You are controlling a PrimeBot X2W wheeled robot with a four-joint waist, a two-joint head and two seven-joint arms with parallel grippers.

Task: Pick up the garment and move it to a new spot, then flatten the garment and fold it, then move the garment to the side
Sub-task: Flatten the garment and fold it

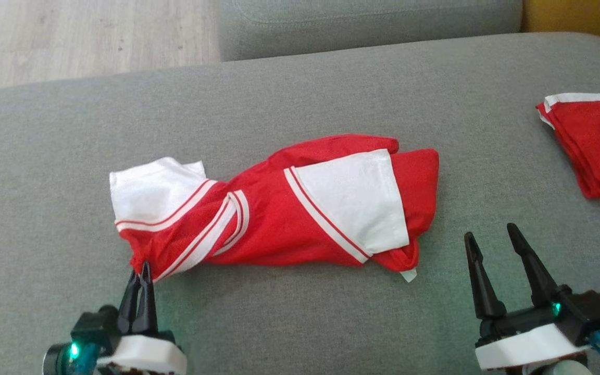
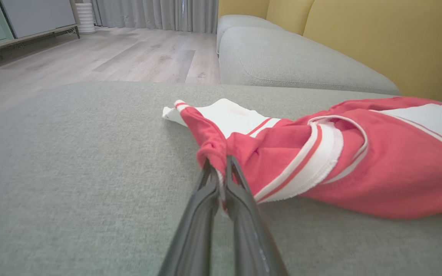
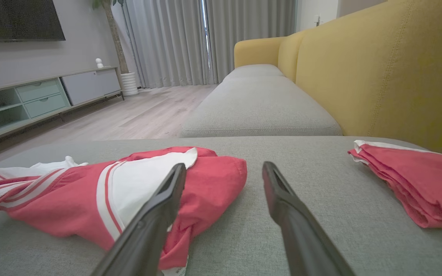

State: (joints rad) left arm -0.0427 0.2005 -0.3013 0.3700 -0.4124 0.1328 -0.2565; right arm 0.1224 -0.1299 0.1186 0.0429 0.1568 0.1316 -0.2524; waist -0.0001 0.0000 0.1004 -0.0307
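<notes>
Soft, light garment (image 1: pixel 279 208), limp and twisted into a bunch.
The left claw (image 1: pixel 141 273) pinches its near-left corner; the right claw (image 1: pixel 490 233) gapes empty, and the near-right hem looks best to take.

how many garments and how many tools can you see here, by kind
garments: 2, the crumpled garment and the folded garment
tools: 2, the left tool, shut on the crumpled garment, and the right tool, open
total: 4

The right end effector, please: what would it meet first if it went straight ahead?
Probably the bare grey cushion, between the crumpled garment and the folded garment; depth is unclear.
</notes>
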